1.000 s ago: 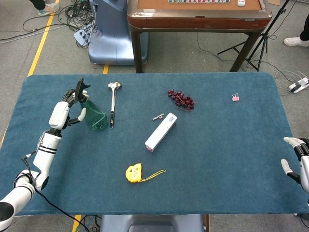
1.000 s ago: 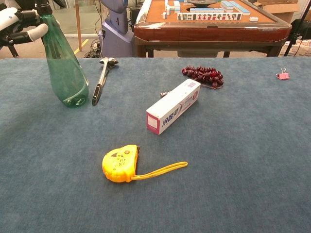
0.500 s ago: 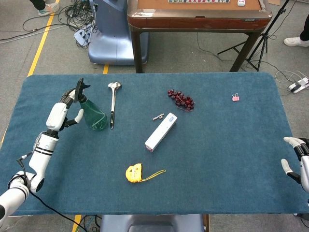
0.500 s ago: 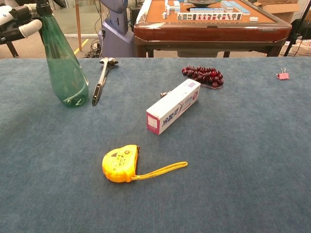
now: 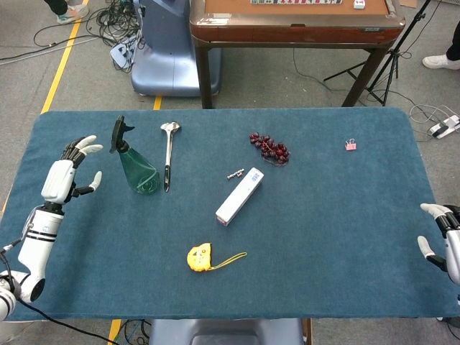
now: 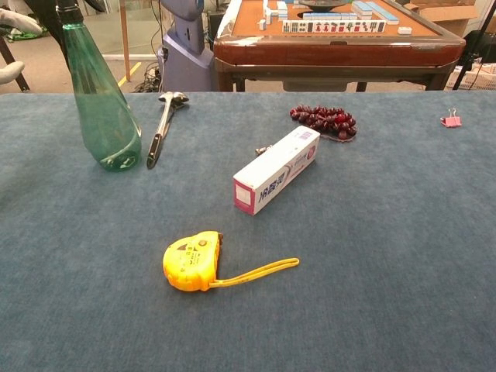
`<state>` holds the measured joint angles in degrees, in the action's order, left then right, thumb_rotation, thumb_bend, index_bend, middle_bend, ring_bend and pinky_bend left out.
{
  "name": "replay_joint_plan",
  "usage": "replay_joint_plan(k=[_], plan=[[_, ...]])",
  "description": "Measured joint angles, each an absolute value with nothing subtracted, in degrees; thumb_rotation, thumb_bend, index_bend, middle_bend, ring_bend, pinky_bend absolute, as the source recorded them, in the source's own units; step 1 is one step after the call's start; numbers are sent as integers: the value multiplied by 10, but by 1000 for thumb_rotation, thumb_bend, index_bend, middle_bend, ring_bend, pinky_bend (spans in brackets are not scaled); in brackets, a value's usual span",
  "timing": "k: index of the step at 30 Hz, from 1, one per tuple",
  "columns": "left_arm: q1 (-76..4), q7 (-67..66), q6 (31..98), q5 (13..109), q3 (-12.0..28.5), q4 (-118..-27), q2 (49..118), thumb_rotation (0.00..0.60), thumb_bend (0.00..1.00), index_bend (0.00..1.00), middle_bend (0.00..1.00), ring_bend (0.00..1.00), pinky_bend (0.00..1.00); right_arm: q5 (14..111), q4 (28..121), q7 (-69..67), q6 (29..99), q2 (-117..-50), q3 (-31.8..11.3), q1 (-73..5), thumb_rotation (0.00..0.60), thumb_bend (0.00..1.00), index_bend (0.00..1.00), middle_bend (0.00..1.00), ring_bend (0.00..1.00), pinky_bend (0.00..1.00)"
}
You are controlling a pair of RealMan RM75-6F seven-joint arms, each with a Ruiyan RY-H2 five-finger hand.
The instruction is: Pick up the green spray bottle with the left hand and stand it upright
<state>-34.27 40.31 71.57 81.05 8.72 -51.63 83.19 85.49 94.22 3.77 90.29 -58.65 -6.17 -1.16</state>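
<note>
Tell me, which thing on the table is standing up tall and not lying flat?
The green spray bottle. It stands upright on its base, while the ladle, the white box and the yellow tape measure all lie flat.

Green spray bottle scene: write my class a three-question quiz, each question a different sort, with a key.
1. True or false: the green spray bottle stands upright on the table.
2. What touches the bottle? A) the left hand B) the right hand C) neither
3. Fill in: the long metal thing right beside the bottle is a ____.

Key: 1 true; 2 C; 3 ladle.
</note>
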Motion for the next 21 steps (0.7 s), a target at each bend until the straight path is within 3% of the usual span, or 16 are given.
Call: replay_joint_plan(k=[12, 21], plan=[[-263, 211, 735, 756, 81, -749, 715, 600, 459, 267, 152, 59, 0, 882, 928, 8, 878, -586, -52, -31, 600, 289, 298, 318, 202, 220], [-189, 78, 786, 741, 56, -917, 639, 600, 459, 259, 156, 60, 0, 907, 932, 8, 869, -590, -42, -42, 600, 292, 298, 318, 202, 220]])
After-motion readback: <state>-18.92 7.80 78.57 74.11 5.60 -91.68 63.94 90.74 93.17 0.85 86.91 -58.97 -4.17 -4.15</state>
